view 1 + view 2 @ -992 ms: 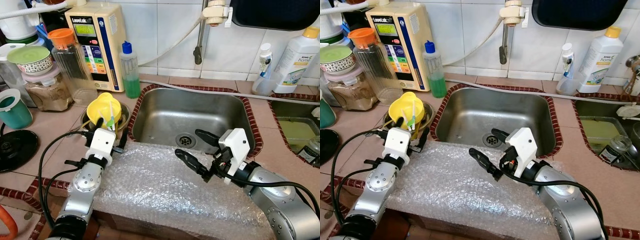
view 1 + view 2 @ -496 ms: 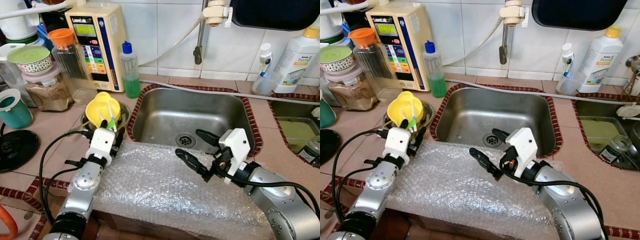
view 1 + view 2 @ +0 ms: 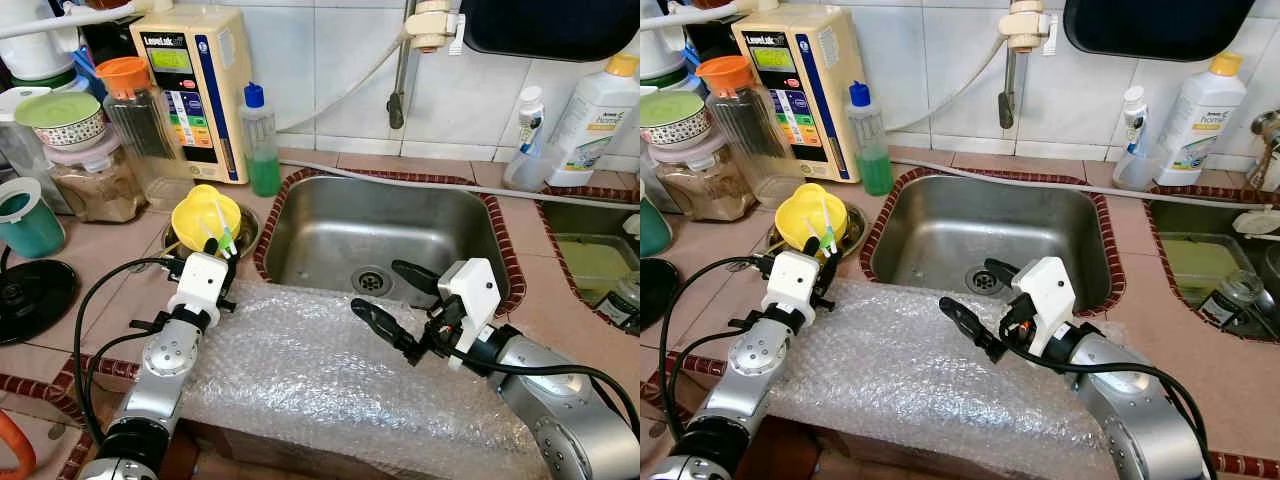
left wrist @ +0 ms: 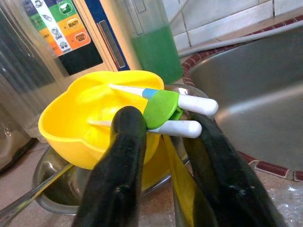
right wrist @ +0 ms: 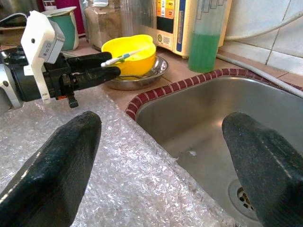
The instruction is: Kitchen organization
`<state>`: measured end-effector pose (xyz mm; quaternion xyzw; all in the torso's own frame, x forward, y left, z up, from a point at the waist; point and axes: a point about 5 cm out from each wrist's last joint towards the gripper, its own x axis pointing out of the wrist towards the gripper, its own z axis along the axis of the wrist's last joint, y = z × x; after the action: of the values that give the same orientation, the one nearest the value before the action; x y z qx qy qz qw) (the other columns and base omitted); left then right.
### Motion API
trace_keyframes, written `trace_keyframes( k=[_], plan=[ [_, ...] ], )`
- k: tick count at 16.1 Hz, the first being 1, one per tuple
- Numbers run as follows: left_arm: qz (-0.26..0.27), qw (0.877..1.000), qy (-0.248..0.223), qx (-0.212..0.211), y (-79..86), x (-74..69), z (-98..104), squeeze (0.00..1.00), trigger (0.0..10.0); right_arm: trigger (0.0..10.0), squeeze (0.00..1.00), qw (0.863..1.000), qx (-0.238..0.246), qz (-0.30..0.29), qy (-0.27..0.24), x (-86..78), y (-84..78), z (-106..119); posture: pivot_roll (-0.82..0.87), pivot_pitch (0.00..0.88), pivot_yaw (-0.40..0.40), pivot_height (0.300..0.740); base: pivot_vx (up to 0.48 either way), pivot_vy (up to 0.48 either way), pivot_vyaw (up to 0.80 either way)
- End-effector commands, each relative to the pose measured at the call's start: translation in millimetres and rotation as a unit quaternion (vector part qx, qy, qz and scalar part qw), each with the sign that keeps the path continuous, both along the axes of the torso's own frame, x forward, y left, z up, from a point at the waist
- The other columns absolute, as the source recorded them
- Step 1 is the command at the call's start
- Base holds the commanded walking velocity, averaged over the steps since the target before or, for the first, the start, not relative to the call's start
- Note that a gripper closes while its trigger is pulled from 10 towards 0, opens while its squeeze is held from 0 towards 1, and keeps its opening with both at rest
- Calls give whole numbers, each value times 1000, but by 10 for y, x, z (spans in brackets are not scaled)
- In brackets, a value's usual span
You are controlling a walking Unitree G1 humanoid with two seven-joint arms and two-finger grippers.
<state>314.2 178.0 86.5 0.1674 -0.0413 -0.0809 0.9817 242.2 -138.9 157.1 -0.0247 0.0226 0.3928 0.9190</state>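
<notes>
Now left gripper (image 4: 163, 137) pinches white chopsticks (image 4: 177, 106) over yellow bowl (image 4: 80, 123).

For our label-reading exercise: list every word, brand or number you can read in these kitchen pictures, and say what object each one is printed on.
"LeveLuk": top of the cream water machine at the wall.
"BEAUTY": an orange button on that machine's panel, in the left wrist view.
"home": white bottle with the yellow cap, right of the sink; the smaller print on it is too blurred to read.
Machine display, other buttons and the small spray bottle: too small to read.
</notes>
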Motion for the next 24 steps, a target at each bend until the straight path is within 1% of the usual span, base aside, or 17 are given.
trace_keyframes(
  k=[1,7,10,14,17,22,23,24],
  plan=[
    [8,1000,-14,11,43,36,64,0,0,10000,0,1000,1,3,-10,-16,18,42,-56,0,53,740,0,0,0],
    [27,998,-60,11,78,-11,202,0,0,10000,0,1000,2,2,-12,1,25,39,-47,0,52,740,0,0,0],
    [47,995,-86,19,130,-67,299,0,0,10000,0,1000,2,2,-14,18,25,42,-42,0,50,740,0,0,0],
    [44,993,-109,18,107,-108,416,0,0,10000,0,1000,3,2,-15,43,30,39,-29,0,49,740,0,0,0],
    [41,991,-123,17,71,-101,515,0,0,10000,0,1000,5,2,-18,62,39,43,-23,0,50,740,0,0,0],
    [45,990,-133,17,76,-77,618,0,0,10000,0,1000,6,-2,-21,74,39,37,-23,0,53,740,0,0,0],
    [41,990,-134,15,65,-76,625,0,824,10000,0,1000,6,-2,-21,73,38,35,-23,0,53,740,0,0,0],
    [31,991,-131,6,39,-77,626,518,6863,10000,0,1000,6,-3,-21,76,37,34,-23,0,52,740,0,0,0]
  ],
)
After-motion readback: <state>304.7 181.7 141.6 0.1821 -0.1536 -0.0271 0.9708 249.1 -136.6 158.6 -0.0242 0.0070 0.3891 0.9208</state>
